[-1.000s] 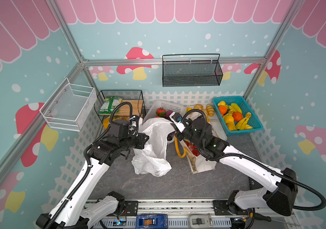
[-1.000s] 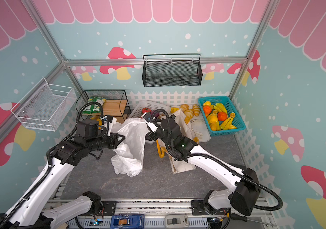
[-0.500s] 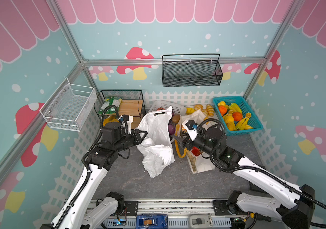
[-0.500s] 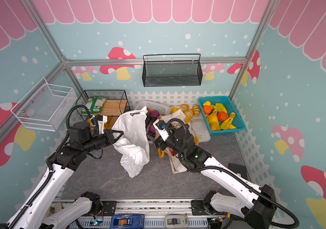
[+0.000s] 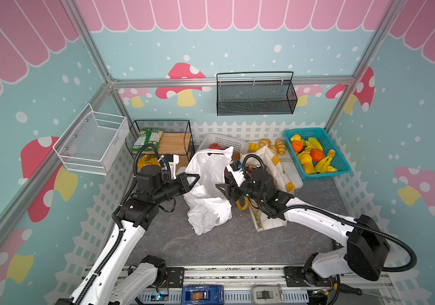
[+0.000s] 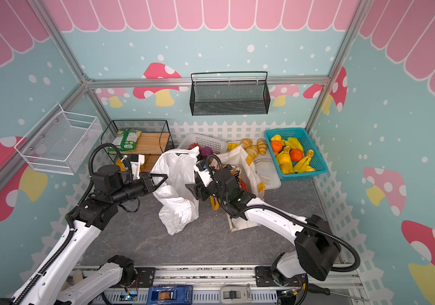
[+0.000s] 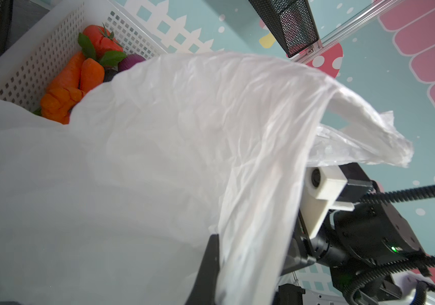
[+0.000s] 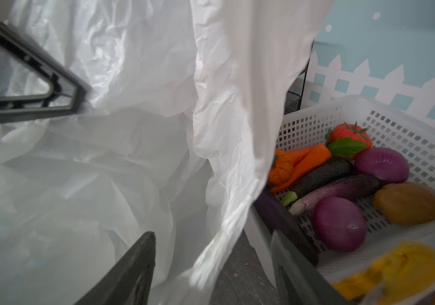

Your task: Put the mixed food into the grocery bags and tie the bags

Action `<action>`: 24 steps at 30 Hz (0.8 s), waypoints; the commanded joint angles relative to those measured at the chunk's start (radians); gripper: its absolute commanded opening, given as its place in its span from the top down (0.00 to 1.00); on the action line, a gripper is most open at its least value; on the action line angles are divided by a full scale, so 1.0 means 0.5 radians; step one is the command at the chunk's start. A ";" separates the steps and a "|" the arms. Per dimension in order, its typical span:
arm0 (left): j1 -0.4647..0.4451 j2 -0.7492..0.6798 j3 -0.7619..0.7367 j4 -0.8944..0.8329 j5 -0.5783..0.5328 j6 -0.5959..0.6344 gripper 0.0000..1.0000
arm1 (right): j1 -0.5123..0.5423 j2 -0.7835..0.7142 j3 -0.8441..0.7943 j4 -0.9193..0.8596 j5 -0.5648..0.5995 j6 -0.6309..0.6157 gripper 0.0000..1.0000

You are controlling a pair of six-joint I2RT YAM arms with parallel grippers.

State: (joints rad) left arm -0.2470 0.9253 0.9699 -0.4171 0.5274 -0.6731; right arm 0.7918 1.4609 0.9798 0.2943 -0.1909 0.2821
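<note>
The white plastic grocery bag [image 5: 208, 195] [image 6: 176, 200] stands crumpled in the middle of the table. My left gripper [image 5: 196, 176] [image 6: 165, 176] [image 7: 219, 264] is shut on its left upper edge and holds it up. My right gripper [image 5: 219, 188] [image 6: 188, 188] [image 8: 211, 264] is open at the bag's right side, and a hanging strip of the bag [image 8: 237, 184] runs loosely between its jaws. The cream canvas grocery bag [image 5: 272, 169] [image 6: 248, 163] lies behind the right arm, with a patterned packet [image 6: 233, 169] in its mouth. Orange and yellow toy fruits [image 5: 316, 154] fill a teal basket [image 5: 343, 169].
A white perforated basket [image 5: 221, 141] [image 8: 396, 126] [image 7: 39, 52] of carrots, aubergines and onions stands right behind the plastic bag. At the back left a black wire shelf [image 5: 158, 124] holds green packets. Bread rolls [image 5: 272, 145] lie by a white tray [image 5: 294, 174]. Wire baskets hang on the walls.
The left gripper has lifted the bag's edge, so the bag stands taller. The right gripper has come down and to the left from the bag's top, and its jaws have spread.
</note>
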 commanded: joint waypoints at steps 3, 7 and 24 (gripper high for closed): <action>0.034 -0.007 0.023 -0.016 0.138 0.105 1.00 | -0.024 -0.010 -0.009 0.103 0.311 -0.015 0.72; 0.128 0.012 0.119 -0.198 0.184 0.233 1.00 | -0.145 -0.205 -0.186 0.021 0.501 -0.084 1.00; 0.120 0.267 0.467 -0.632 -0.009 0.465 1.00 | -0.212 -0.142 -0.025 0.089 -0.395 0.020 0.75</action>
State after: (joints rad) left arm -0.1848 1.0458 1.2095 -0.7219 0.4931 -0.3908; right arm 0.6819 1.3697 0.9119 0.3080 -0.2554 0.2878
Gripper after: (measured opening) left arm 0.047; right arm 0.210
